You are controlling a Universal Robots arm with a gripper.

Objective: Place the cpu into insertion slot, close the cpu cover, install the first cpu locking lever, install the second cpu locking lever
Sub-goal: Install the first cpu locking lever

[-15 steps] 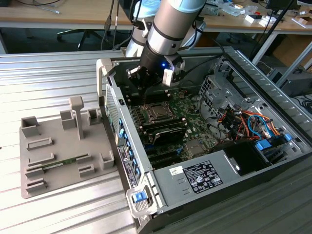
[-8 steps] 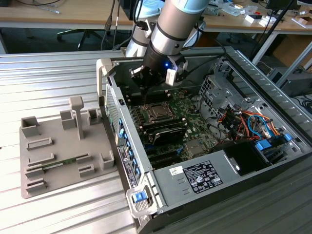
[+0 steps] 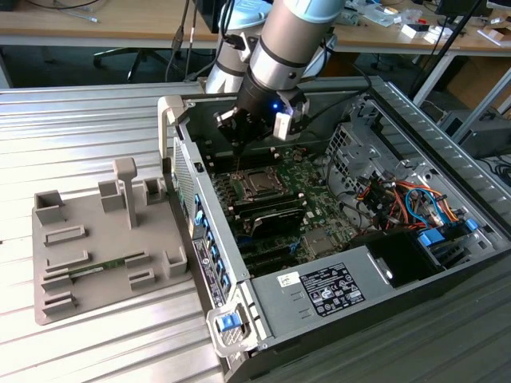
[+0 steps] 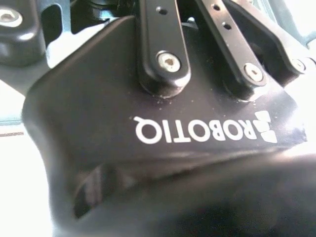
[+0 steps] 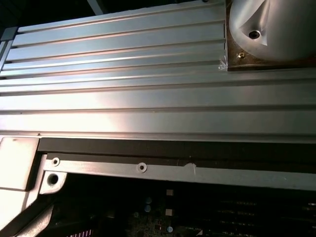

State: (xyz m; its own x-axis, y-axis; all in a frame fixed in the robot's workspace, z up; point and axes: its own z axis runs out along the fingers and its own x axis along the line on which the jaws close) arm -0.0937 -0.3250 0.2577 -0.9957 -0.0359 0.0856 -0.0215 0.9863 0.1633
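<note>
Presently we find the gripper [image 3: 241, 137] poised above the open computer case [image 3: 415, 263], the insertion slot [image 3: 259, 183] lying on the green board below it and slightly toward the exterior view's right, while its jaws are closed on nothing.

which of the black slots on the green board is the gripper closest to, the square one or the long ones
The square insertion slot. In the exterior view the gripper hangs just above it, while the long black memory slots lie farther along the board, toward the white-labelled grey box.
</note>
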